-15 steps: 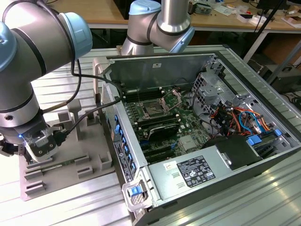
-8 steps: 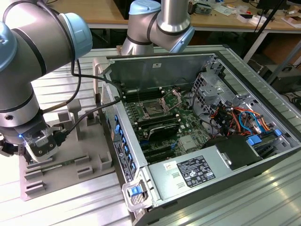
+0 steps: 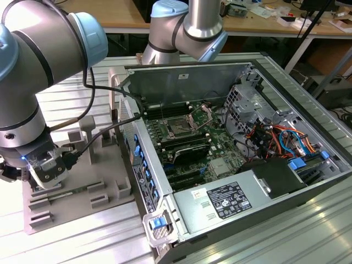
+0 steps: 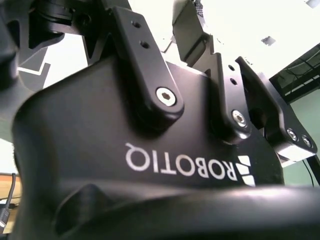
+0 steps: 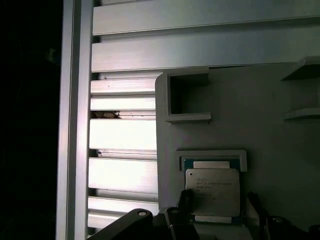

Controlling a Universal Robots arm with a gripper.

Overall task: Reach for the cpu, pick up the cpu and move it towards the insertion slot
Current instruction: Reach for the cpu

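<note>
The cpu (image 5: 212, 192) is a small square chip with a pale silvery top, lying flat in a framed pocket of the grey tray (image 5: 280, 125). My gripper (image 5: 217, 206) hangs just over it, open, with one dark fingertip (image 5: 183, 202) at one edge of the chip and the other a little off the opposite edge. In the exterior view the arm's wrist (image 3: 47, 165) is low over the grey tray (image 3: 82, 181) at the exterior view's left. The insertion slot (image 3: 179, 127) sits on the green board inside the open computer case, its metal frame raised.
The open case (image 3: 231, 148) fills the exterior view's right, with cables, a drive cage and a power supply (image 3: 225, 201). A thin green memory stick (image 3: 66, 193) lies on the tray. Raised tray posts (image 3: 88, 129) stand near the wrist. Ribbed aluminium table (image 5: 122, 135) borders the tray.
</note>
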